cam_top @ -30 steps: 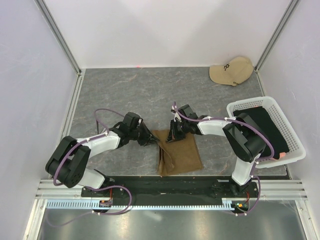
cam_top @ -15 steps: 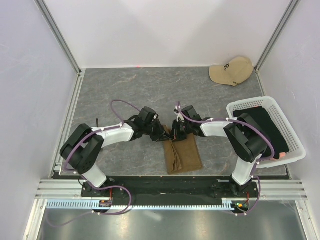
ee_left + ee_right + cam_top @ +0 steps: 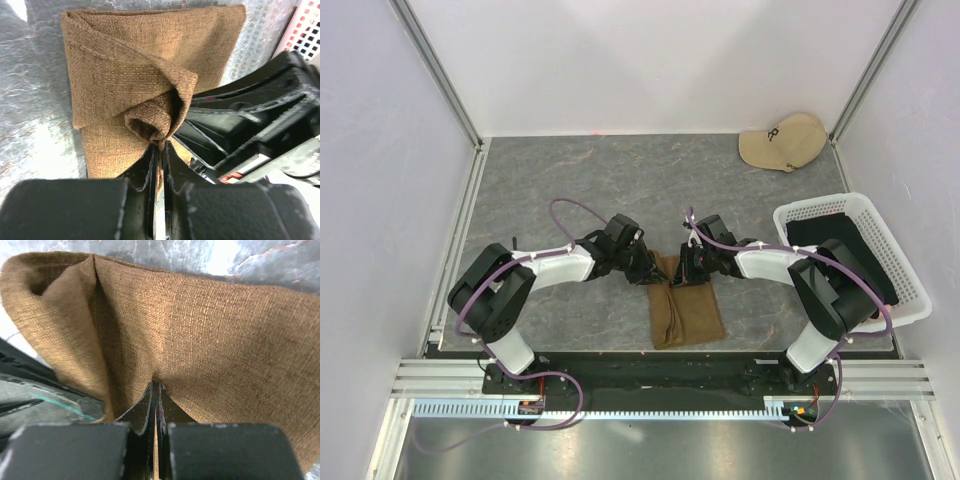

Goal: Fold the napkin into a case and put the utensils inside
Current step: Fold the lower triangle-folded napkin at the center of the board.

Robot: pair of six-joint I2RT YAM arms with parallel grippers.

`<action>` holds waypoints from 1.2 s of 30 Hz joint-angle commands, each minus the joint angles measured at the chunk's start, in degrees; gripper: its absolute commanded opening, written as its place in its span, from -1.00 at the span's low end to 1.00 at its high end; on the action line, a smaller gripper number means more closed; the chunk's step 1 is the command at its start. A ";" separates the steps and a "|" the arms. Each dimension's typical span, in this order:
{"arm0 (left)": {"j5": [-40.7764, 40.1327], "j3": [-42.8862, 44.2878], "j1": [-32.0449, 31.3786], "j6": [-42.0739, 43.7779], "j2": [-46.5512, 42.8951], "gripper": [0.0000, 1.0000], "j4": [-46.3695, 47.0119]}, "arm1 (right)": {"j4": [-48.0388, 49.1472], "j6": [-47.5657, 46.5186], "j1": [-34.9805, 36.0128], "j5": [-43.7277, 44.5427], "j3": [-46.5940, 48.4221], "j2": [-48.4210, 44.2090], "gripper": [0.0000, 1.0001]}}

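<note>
Napkin (image 3: 688,312) lower centre on bench (image 3: 580,180); left jaws pinch its curled fold; right jaws are shut on its flat middle.

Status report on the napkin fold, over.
Left gripper shut on napkin. Right gripper shut on napkin, away from the far edge. Napkin part-folded; utensils not in view. Nothing in the way.

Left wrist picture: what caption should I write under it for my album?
The left gripper pinches a rolled-up fold of the olive-brown napkin lying on the grey table.
</note>
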 commanded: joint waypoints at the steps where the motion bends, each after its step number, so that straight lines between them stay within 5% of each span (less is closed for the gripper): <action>1: -0.66 3.30 -1.54 2.34 2.20 -0.96 0.02 | -0.19 -2.84 -0.15 4.81 -1.46 1.72 -1.00; 20: -2.24 7.43 -2.42 1.38 8.88 -0.96 1.16 | -7.57 -3.20 -0.41 9.29 -1.11 -7.06 -1.00; 36: -2.94 10.51 -2.42 0.23 12.31 -0.96 0.81 | -5.37 -3.02 -0.32 9.03 -3.84 -5.04 -1.00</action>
